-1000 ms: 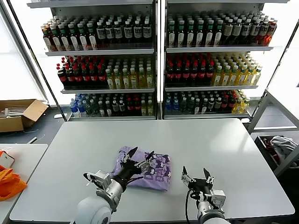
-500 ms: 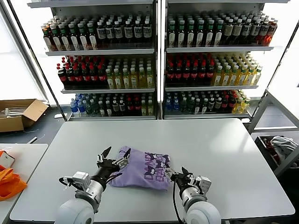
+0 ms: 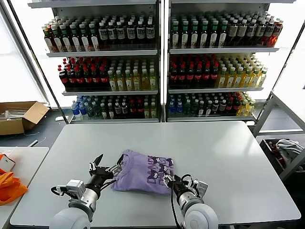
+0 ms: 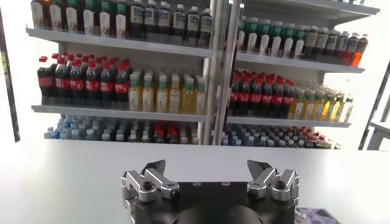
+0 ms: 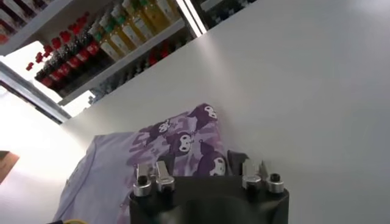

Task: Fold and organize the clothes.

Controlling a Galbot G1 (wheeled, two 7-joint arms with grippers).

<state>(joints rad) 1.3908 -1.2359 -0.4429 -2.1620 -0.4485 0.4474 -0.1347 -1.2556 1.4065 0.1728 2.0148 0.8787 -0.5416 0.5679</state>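
Note:
A lavender T-shirt [image 3: 139, 174] lies folded near the front middle of the white table [image 3: 224, 152], with its dark purple print [image 3: 160, 167] facing up on its right part. My left gripper [image 3: 106, 165] is open and empty, just off the shirt's left edge; the left wrist view shows its open gripper [image 4: 208, 173] over bare table. My right gripper [image 3: 173, 182] is open at the shirt's front right corner. In the right wrist view the printed edge of the shirt [image 5: 183, 140] lies between the open gripper [image 5: 204, 171] fingers.
Shelves of bottles [image 3: 157, 62] stand behind the table. A cardboard box [image 3: 19, 117] sits on the floor at the left. An orange cloth [image 3: 9, 188] lies on a side table at the left. A grey-white cloth bundle [image 3: 288, 147] lies at the right.
My left gripper has slid left off the shirt to its left edge. My right gripper has moved left to the shirt's front right corner. The shirt lies flatter.

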